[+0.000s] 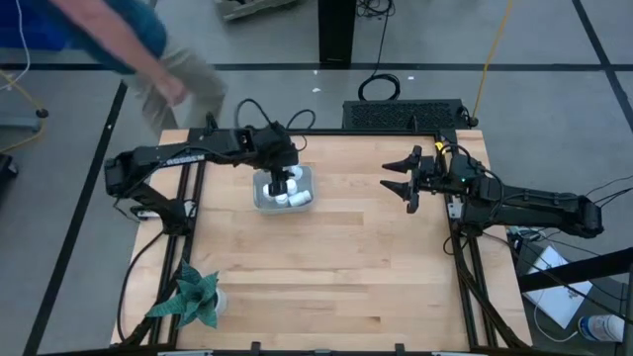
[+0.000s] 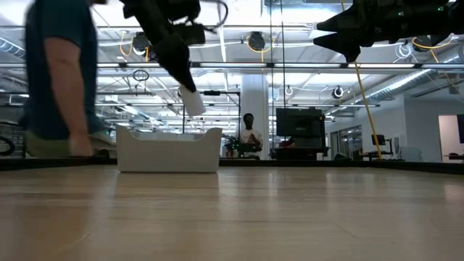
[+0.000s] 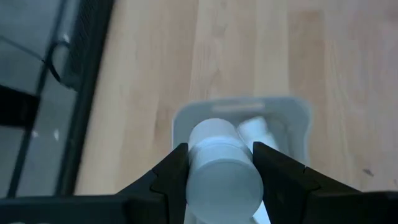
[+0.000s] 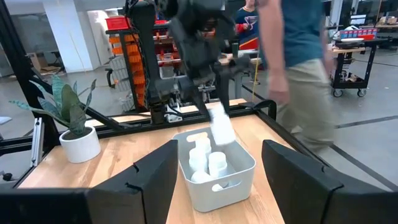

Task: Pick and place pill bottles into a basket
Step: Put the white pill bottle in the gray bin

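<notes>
My left gripper (image 1: 281,181) is shut on a white pill bottle (image 3: 221,168) and holds it just above the pale basket (image 1: 261,198). In the low view the bottle (image 2: 193,101) hangs over the basket's rim (image 2: 168,148). Several more white bottles (image 4: 208,163) lie inside the basket, which rests flat on the table. My right gripper (image 1: 407,183) is open and empty, up in the air at the right of the table, pointing toward the basket. My left gripper pinches the bottle's side wall (image 3: 193,168) between its two fingers (image 3: 171,177). The fingers come from above, slanting down, and the bottle lies roughly along them. The bottle is tilted, its lower end (image 2: 196,109) sticking out below the fingertips, clear above the basket.
A green spiky plant in a white pot (image 1: 190,300) stands at the near left corner. A person (image 1: 138,54) moves past the table's far left corner, and shows in the low view (image 2: 61,80). Bare wood (image 1: 336,267) lies between the basket and the near edge.
</notes>
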Controlling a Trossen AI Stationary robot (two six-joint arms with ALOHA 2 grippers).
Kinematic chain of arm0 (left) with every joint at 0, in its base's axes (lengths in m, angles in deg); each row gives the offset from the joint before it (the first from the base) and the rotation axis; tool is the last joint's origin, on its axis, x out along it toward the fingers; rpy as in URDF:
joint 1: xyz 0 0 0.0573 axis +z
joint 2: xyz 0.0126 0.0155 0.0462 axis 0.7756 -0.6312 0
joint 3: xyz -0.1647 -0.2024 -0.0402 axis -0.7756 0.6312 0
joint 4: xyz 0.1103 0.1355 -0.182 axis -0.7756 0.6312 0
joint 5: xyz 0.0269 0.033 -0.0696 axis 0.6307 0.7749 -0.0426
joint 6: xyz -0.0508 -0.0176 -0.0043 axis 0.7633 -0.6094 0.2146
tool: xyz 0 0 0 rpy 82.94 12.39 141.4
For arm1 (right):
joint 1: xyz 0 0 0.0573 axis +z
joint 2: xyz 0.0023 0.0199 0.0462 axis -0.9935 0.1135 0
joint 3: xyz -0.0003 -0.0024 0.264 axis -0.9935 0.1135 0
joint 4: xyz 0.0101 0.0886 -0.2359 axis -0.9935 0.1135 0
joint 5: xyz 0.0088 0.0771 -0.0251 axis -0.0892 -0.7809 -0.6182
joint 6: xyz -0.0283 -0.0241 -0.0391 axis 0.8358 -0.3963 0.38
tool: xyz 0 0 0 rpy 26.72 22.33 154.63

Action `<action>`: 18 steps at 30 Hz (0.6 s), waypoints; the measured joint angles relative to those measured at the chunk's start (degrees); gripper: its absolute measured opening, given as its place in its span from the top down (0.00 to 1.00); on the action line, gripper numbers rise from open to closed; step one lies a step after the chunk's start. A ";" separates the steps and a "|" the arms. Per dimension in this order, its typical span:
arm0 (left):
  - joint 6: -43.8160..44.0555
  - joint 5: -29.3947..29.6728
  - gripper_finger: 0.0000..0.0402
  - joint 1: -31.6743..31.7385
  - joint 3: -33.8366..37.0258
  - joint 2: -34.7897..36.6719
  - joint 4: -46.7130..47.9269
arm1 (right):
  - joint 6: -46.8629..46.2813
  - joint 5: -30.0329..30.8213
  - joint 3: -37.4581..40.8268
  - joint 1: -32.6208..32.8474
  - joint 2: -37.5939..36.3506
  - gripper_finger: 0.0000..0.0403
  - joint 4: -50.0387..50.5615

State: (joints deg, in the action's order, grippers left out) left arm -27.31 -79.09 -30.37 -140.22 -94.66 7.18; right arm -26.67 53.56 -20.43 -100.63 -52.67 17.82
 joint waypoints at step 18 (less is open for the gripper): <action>0.53 -0.17 0.60 4.09 0.02 -3.97 8.42 | 0.36 -0.02 0.00 0.00 -0.02 0.44 0.86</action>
State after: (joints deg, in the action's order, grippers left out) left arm -26.78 -79.25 -26.28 -140.20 -98.63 15.60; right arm -26.31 53.54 -20.43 -100.63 -52.70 18.68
